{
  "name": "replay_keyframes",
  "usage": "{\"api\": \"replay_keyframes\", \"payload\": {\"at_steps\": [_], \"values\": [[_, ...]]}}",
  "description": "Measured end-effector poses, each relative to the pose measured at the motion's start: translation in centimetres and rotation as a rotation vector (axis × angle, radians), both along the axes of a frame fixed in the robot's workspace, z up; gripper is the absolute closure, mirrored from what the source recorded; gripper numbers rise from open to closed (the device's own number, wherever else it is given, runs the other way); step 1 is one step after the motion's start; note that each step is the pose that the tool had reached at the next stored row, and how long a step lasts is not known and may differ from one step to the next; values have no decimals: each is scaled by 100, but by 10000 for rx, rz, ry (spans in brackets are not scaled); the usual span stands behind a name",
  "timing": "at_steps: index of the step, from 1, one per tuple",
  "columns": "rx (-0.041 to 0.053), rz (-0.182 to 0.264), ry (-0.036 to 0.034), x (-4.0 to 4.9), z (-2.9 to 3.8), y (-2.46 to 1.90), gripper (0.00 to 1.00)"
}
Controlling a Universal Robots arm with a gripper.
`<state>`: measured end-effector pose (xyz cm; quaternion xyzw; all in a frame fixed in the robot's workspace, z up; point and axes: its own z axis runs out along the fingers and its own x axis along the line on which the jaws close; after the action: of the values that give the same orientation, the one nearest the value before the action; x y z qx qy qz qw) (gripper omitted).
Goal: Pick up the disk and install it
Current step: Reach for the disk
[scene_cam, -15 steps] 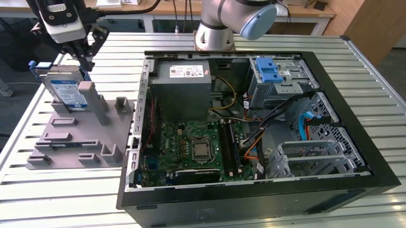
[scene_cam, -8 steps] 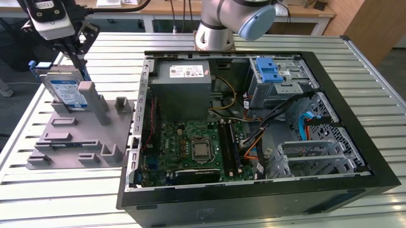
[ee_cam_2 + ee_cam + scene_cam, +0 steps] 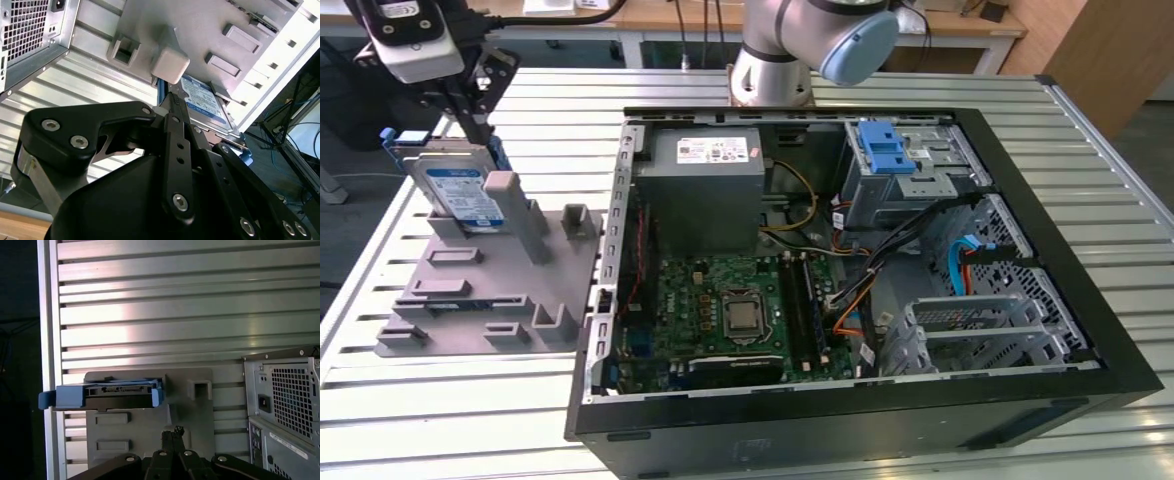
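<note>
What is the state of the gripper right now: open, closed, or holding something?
Gripper: closed, holding nothing. The disk stands upright in the grey fixture, not gripped.

Disk (image 3: 459, 190) top open above; fixture post (image 3: 504, 203) crowds one side, seemingly touching.

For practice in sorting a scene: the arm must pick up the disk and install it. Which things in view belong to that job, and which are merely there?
Job:
disk
gripper
grey holder under the disk
drive bay, the likely slot

Merely there:
power supply
motherboard
cables
slatted table
</note>
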<state>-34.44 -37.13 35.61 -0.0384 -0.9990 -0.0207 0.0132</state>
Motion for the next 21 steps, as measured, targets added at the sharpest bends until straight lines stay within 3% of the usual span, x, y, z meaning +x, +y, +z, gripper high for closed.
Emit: {"api": "replay_keyframes", "payload": {"at_steps": [21], "values": [[0, 0, 0, -259, -17, 35, 89]]}}
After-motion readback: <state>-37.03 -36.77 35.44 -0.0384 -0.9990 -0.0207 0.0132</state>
